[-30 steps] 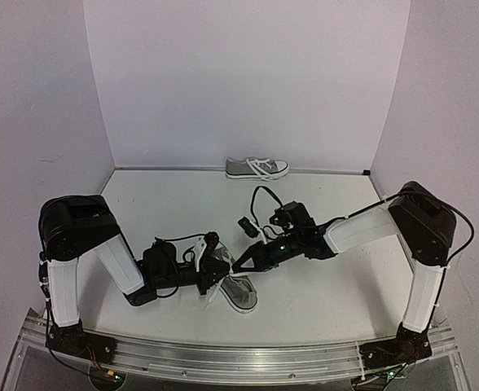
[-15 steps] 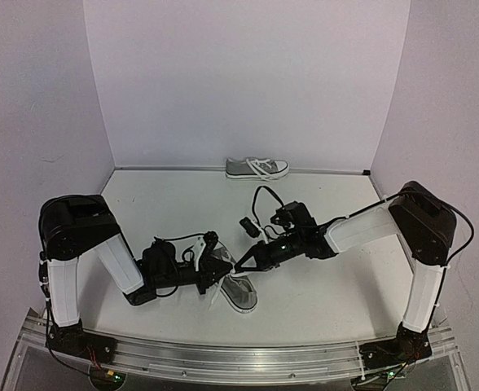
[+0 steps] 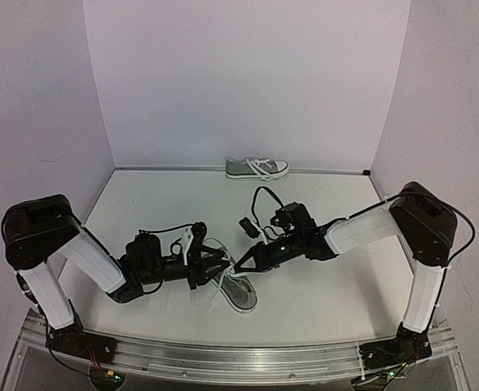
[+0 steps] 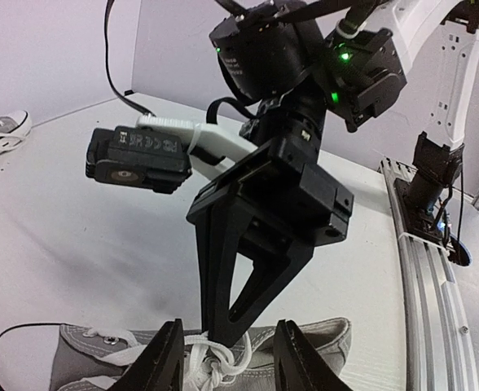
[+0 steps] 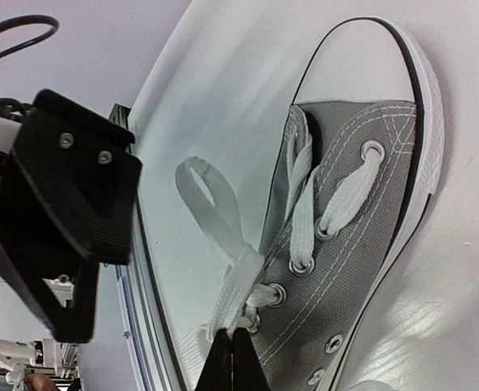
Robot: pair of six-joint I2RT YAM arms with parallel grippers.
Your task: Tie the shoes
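No writing can be read here. The small black camera module (image 4: 138,159) just beside the right gripper (image 4: 223,336) carries tiny white print, too small to make out.

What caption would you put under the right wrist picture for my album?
Right end effector pinches a white lace of the grey sneaker.
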